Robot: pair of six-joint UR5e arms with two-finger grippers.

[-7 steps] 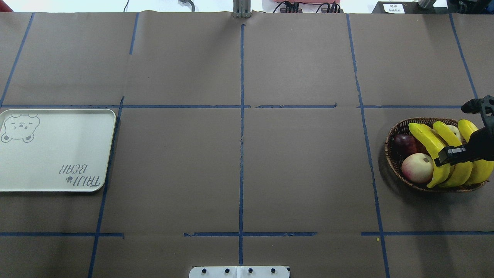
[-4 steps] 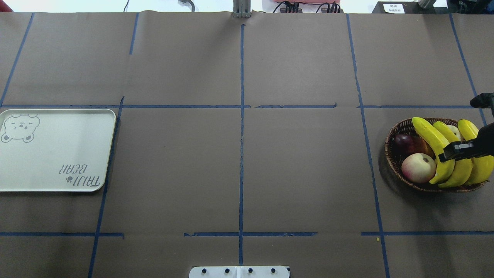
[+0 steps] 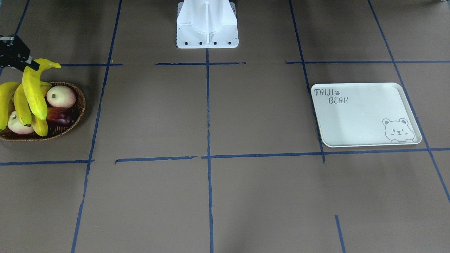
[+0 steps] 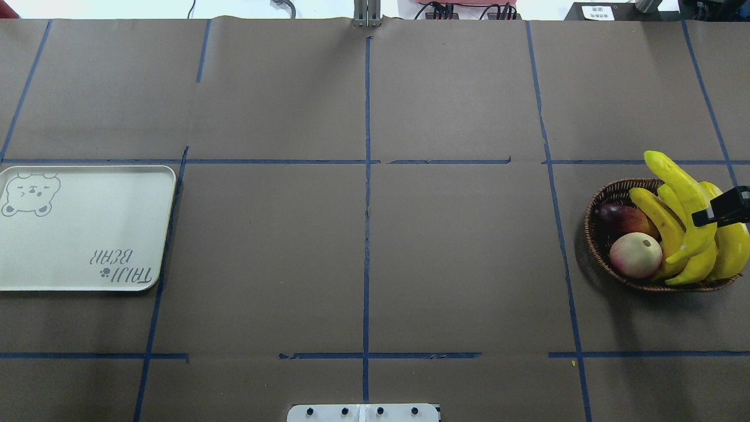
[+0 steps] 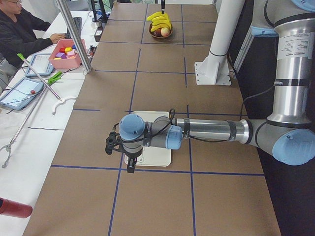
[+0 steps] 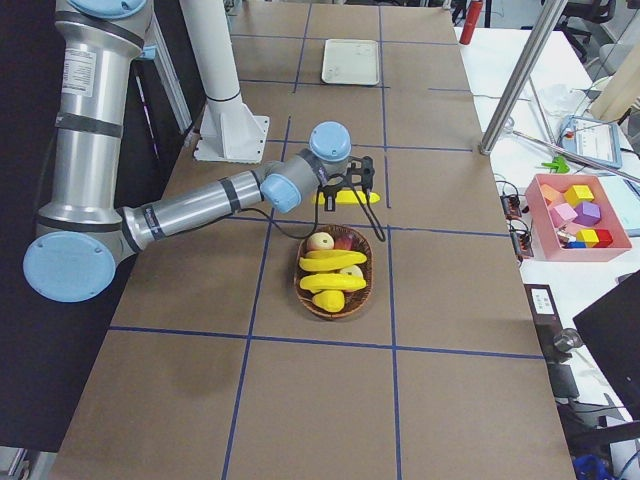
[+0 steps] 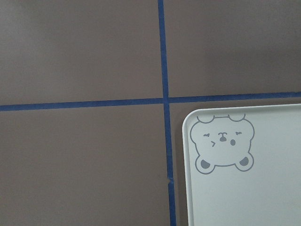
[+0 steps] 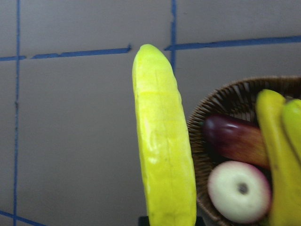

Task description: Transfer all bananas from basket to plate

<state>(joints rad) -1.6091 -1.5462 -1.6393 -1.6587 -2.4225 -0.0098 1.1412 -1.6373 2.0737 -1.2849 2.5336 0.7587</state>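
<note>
Wicker basket holds three bananas, other fruit; right hand grips fourth banana.

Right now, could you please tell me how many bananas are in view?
4: one banana held up by the right gripper, three bananas in the basket.

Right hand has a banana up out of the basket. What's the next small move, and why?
Probably carry it sideways toward the robot's left at this height. The right hand is shut on one banana, which looks lifted clear of the basket, and the plate lies bare at the far left end.
</note>
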